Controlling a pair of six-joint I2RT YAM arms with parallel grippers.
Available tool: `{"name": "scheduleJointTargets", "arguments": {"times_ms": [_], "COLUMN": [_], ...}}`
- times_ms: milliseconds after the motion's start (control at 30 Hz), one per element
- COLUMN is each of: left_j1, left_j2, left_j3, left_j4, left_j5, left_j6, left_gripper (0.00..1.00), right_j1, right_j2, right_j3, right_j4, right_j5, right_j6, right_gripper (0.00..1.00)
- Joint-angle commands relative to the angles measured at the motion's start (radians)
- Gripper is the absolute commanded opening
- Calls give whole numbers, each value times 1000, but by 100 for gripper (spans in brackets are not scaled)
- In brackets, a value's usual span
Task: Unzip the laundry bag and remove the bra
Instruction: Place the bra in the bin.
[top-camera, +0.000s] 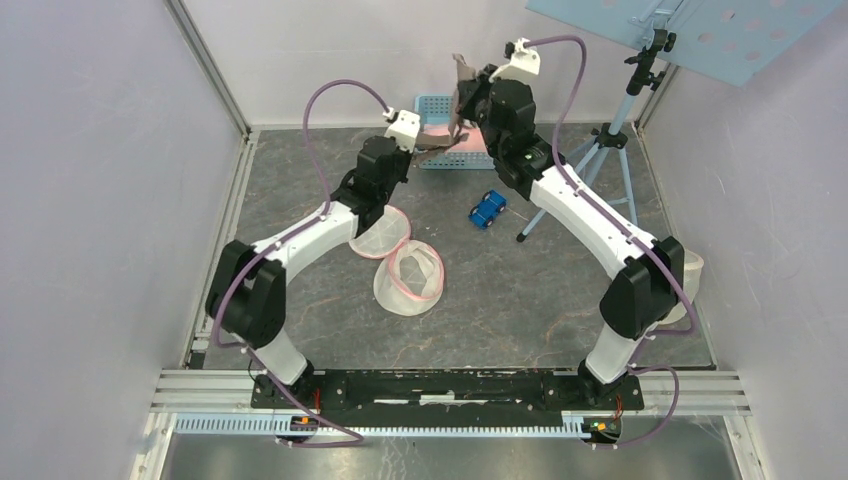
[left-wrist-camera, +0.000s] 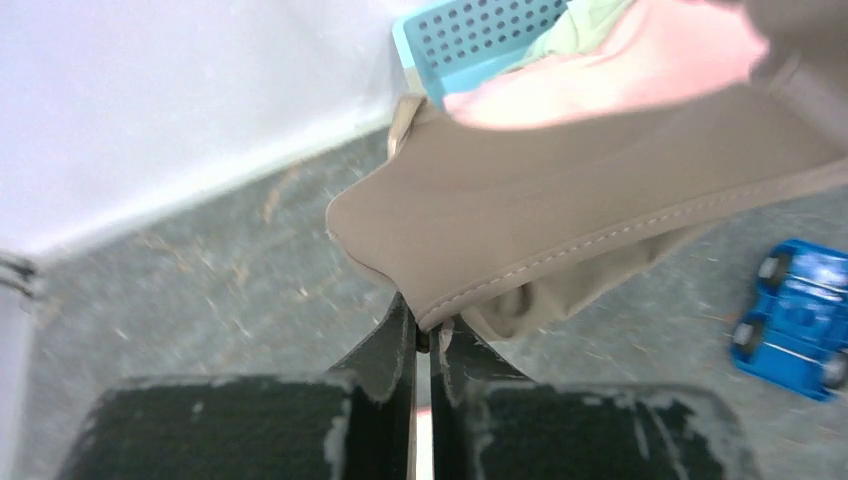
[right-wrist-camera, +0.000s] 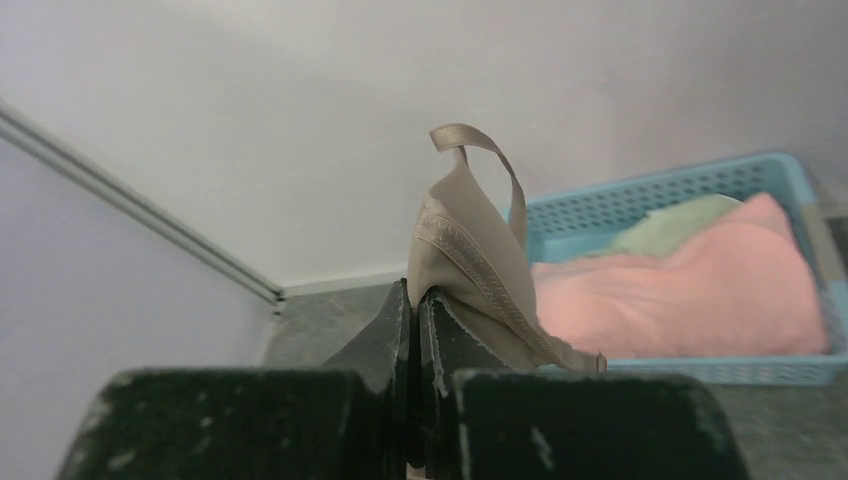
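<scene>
— Top external view first: where is the bra (top-camera: 447, 137)?

— Off the desk (top-camera: 560, 300), lifted above its far edge and strung between the two arms, just in front of the blue basket (top-camera: 432, 103).

— Who has hold of it?

— Both. The left tool (left-wrist-camera: 425, 335) is clenched on a stitched beige hem, and from its wrist camera the fabric fans out above the pinched fingers. The right tool (right-wrist-camera: 415, 295) is clamped on another part of the garment. A strap loop stands up over its fingertips, and it holds its end higher than the left one.

— And the basket, what's in it?

— It's a perforated plastic one, sitting at the far edge against the back wall. A pink cloth (right-wrist-camera: 690, 290) fills most of it, with a pale green cloth (right-wrist-camera: 680, 220) tucked behind that. The bra hangs in front of the basket, not inside it.

— The laundry bag (top-camera: 410, 275)?

— Down on the desk, left of centre, under the left forearm. It's white mesh with pink trim, lying open in two round halves. I can't tell from up here whether anything lies inside.

— Anything else about?

— A blue toy car (top-camera: 487, 210) sits right of the bag, toward the far edge. A tripod (top-camera: 610, 150) stands in the far right corner.
</scene>
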Motion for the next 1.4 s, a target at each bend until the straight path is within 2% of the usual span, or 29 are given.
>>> {"name": "scheduleJointTargets", "arguments": {"times_ms": [0,200,400,633,767,900,1100,1267,1367], "left_j1": [9,21,44,73,79,85,92,97,99], "left_j2": [104,271,480,726,824,888,961,990,983], "left_j3": [100,220,469,818,946,1003,1057,1042,1001], "left_j4": [185,354,413,396,377,368,336,301,287], "left_j5": [-29,-1,51,84,131,174,208,191,169], "left_j6": [322,441,484,427,394,338,272,254,260], "left_gripper": [2,2,2,2,2,2,2,3,6], "right_j1": [-71,-116,-163,-202,-219,-231,-243,-251,-251], "right_j2": [-21,61,171,304,399,494,576,621,626], "right_j3": [-137,-148,-125,-77,13,96,131,135,117], "right_j4": [157,293,444,597,631,621,620,607,580], "right_j5": [-23,-28,-31,-47,-57,-59,-50,-51,-51], "right_j6": [-59,-151,-182,-221,-209,-187,-166,-170,-182], "right_gripper": [0,0,0,0,0,0,0,0,0]}}
